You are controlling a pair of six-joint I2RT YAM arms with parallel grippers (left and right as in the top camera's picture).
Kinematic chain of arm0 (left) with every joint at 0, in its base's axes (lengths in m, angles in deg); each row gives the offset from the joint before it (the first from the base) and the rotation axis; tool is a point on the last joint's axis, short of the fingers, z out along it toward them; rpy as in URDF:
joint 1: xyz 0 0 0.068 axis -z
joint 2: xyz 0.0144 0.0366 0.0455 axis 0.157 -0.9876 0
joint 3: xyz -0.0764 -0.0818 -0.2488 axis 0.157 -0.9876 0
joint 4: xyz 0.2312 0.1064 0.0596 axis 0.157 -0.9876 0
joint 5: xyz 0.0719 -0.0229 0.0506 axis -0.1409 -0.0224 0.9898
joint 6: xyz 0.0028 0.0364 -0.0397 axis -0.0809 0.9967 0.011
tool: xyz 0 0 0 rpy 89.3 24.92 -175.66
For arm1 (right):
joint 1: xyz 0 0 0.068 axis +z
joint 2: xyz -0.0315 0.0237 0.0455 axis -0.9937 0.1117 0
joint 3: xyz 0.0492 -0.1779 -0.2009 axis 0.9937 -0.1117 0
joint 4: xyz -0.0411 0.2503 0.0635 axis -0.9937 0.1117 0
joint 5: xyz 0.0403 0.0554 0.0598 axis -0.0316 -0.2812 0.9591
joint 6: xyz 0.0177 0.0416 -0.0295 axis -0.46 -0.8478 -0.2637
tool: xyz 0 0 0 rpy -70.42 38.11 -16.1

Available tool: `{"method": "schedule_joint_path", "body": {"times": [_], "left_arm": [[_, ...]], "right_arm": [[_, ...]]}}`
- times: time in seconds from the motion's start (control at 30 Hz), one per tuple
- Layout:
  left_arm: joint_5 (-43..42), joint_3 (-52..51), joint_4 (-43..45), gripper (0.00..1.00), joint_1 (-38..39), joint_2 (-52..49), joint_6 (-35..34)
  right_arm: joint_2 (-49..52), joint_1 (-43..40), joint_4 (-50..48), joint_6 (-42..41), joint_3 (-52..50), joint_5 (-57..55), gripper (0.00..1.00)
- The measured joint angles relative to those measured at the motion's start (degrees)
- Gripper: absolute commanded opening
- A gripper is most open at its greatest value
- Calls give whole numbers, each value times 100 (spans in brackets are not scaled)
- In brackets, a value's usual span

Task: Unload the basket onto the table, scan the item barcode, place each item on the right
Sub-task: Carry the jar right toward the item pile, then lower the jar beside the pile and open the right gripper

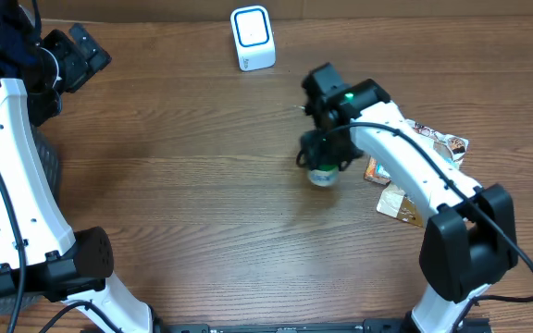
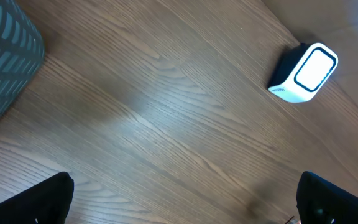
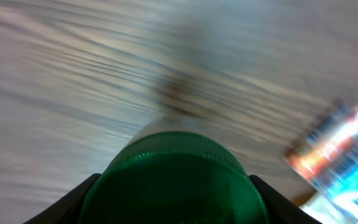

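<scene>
Near the middle of the wooden counter (image 1: 174, 166), my right claw (image 1: 323, 159) clasps a small green-capped bottle (image 1: 323, 176) from above. A white barcode scanner (image 1: 252, 38) stands well apart, by the far edge. My left claw (image 1: 80, 48) hangs wide at the far left corner, holding nothing.

Matt wood-grain table (image 1: 202, 185), glossy plastic scanner (image 1: 253, 39), smooth green bottle cap (image 3: 176, 180).
</scene>
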Motion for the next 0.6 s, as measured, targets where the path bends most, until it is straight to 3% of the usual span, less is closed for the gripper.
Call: {"method": "schedule_joint_path", "body": {"times": [0.47,0.6], "left_arm": [[0,0,0,100,0,0,2],[0,0,0,99,0,0,0]], "right_arm": [[-63,-1362,-857,-186,-973,-203,23],[-90,-1696,-863,-199,-1005,-221,45]]}}
